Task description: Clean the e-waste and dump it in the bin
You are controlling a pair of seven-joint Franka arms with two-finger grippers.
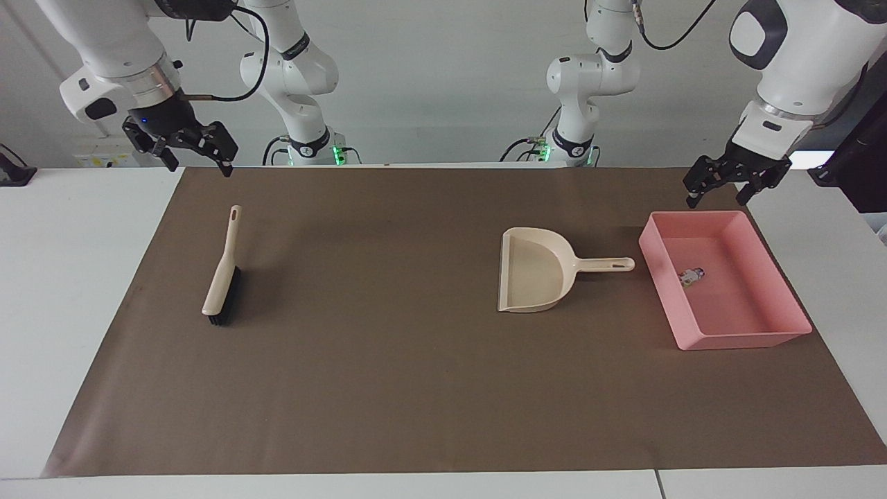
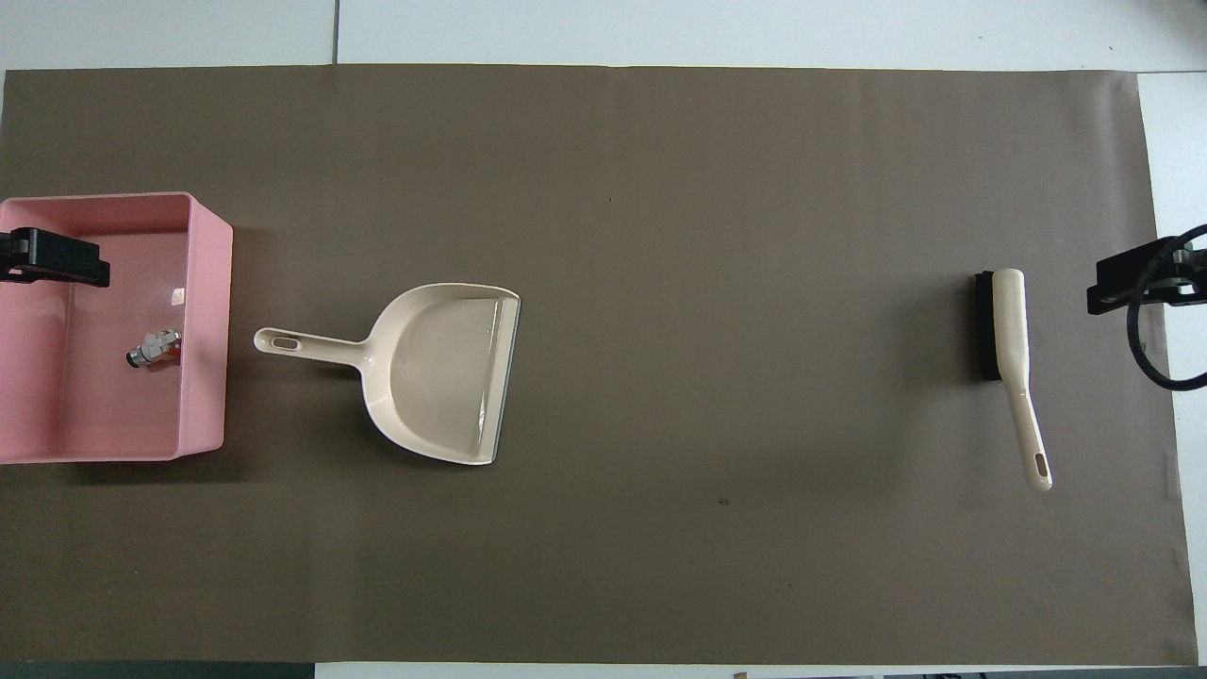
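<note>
Task looks essentially done: e-waste [image 1: 691,275] lies in the bin [image 1: 783,331], on its floor toward the wall beside the dustpan [image 1: 533,272]. No parts visible on the brown mat [image 1: 388,388] or table [image 1: 83,277].

Left hand [image 1: 723,188]: raised over the bin, fingers spread, empty.
Right hand [image 1: 195,154]: waiting, raised above the mat's side edge near the brush [image 1: 222,274], open, empty.

Count: 1 bin, 1 dustpan, 1 brush, 2 hands; the e-waste reads as 1 small cluster.
</note>
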